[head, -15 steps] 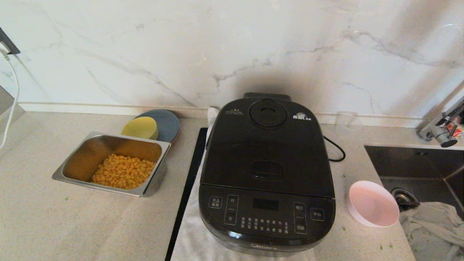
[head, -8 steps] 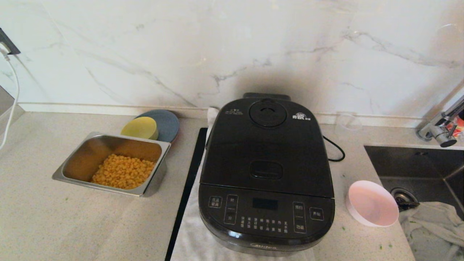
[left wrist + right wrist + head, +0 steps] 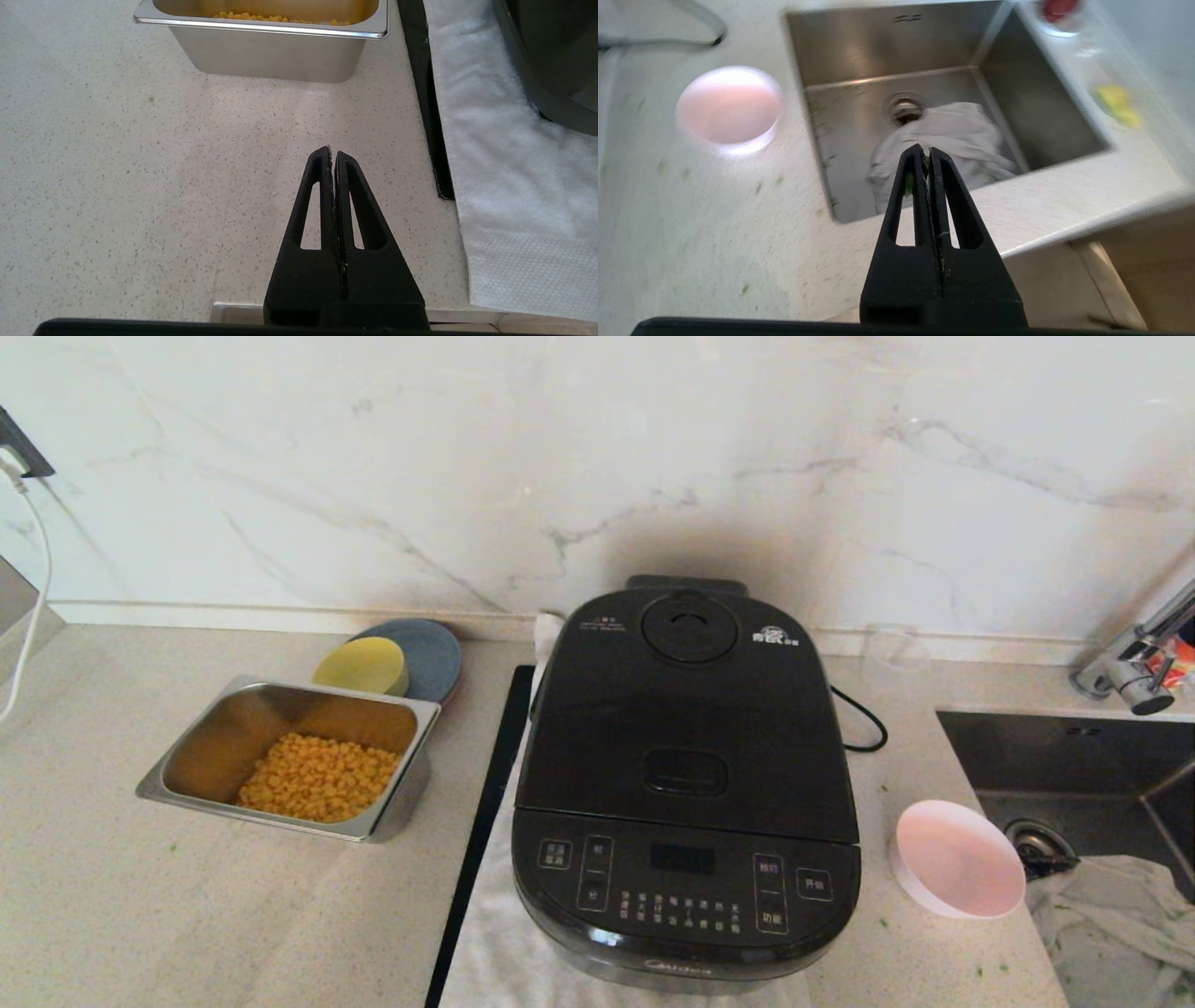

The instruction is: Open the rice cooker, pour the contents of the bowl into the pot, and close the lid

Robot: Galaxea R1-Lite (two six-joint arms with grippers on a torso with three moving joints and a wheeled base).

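This is a home kitchen. A pale speckled stone counter runs along a white marble-veined wall. Set into the counter on the right is a steel sink with a round drain and a white cloth lying in it, and a chrome tap stands behind it. A dark rice cooker sits on a white towel, its cord trailing toward the wall. To its left are a steel tray of corn and yellow and blue dishes; to its right, a small bowl.
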